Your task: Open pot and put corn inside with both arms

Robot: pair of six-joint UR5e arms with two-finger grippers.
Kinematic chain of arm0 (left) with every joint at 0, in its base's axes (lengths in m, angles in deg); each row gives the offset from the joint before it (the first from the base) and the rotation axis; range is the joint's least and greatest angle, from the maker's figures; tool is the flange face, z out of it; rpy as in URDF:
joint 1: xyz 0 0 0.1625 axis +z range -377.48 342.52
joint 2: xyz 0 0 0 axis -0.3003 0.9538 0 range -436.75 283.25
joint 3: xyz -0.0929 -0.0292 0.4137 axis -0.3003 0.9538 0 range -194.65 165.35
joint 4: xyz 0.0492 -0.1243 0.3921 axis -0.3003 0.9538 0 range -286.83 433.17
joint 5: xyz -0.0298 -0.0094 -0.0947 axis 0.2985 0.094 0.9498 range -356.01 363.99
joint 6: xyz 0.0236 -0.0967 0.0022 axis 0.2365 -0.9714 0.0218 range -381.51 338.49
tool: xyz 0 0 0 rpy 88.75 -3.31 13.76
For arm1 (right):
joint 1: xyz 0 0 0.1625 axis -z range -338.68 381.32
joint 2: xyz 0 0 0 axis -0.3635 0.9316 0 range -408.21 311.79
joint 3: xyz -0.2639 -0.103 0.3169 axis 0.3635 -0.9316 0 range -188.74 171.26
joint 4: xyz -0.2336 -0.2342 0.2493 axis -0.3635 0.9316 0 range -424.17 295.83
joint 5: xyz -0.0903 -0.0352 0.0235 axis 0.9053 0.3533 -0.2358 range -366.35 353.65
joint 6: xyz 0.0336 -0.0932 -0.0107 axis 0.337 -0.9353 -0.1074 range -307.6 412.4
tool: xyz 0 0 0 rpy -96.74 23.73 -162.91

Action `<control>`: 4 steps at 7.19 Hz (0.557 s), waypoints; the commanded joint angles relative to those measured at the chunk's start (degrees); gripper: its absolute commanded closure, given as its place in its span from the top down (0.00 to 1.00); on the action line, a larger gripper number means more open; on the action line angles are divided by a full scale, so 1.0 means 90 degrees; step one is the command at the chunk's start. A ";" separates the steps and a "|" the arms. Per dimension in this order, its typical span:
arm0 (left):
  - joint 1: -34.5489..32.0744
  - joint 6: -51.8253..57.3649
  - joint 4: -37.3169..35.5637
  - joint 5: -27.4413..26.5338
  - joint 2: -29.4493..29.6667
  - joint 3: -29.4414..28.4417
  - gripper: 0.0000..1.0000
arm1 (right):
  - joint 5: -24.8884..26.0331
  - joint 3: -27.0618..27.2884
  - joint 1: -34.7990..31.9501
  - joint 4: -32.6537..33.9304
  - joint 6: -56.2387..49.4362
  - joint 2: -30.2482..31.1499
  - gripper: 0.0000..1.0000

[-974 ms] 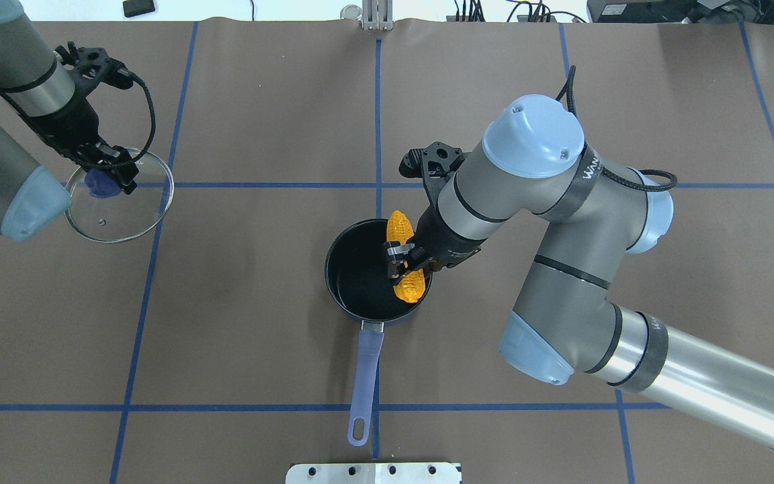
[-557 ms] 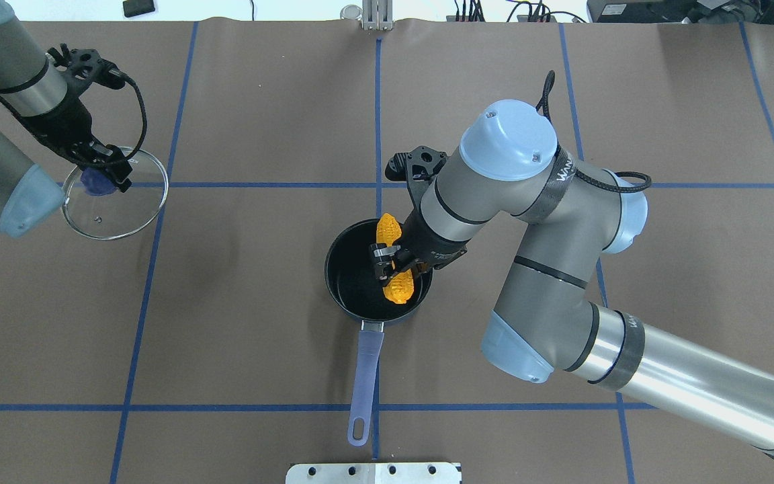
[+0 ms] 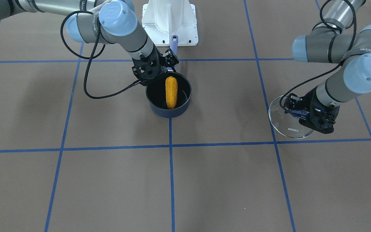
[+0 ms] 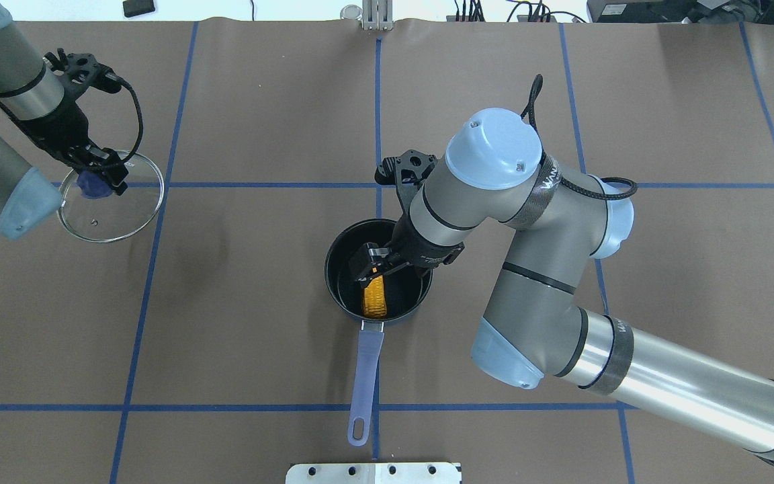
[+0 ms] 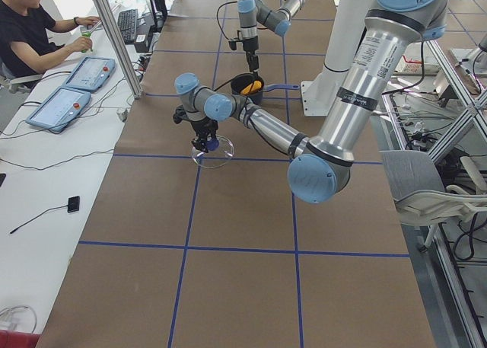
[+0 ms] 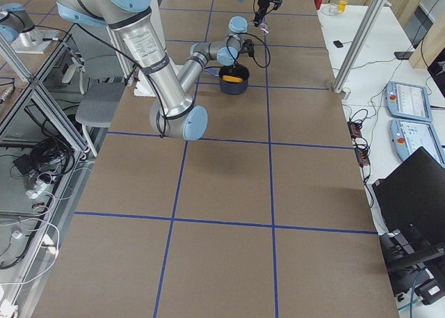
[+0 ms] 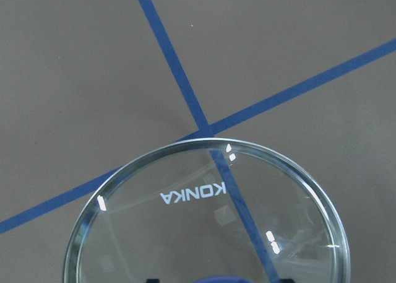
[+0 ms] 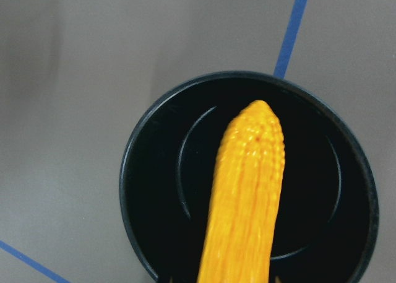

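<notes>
The dark navy pot [image 4: 340, 282] stands open at the table's middle, its lavender handle [image 4: 365, 376] pointing toward the robot base. My right gripper [image 4: 368, 263] is over the pot and opening, letting go of the orange-yellow corn [image 4: 374, 300], which tilts down inside the rim [image 3: 171, 92]. In the right wrist view the corn [image 8: 247, 190] reaches over the pot's black bottom [image 8: 154, 171]. My left gripper [image 4: 99, 179] is shut on the blue knob [image 4: 89, 186] of the glass lid [image 4: 115, 216] and holds it low over the table at the far left. The lid's KONKA mark shows in the left wrist view [image 7: 192, 196].
The white base mount [image 3: 169, 19] stands just behind the pot handle, and its plate shows at the overhead view's near edge [image 4: 373, 472]. Blue tape lines [image 4: 259, 185] grid the brown table. An operator [image 5: 30, 28] sits at a side desk.
My right gripper has opened and let go of the corn, which now points along the handle line inside the pot. My left arm has shifted the lid slightly left.
</notes>
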 commanded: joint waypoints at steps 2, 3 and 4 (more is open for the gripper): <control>0.0008 0.0116 0.0269 0.0000 -0.0009 -0.0530 0.58 | 0.0012 0.0013 -0.0187 0.0002 -0.0015 0.0017 1.00; -0.0002 0.0106 0.0755 0.0010 -0.0019 -0.0890 0.58 | 0.0012 0.0003 -0.0227 0.0012 -0.0025 0.0036 1.00; -0.0002 0.0106 0.0866 0.0010 -0.0038 -0.1009 0.58 | 0.0012 0.0003 -0.0227 0.0012 -0.0025 0.0046 1.00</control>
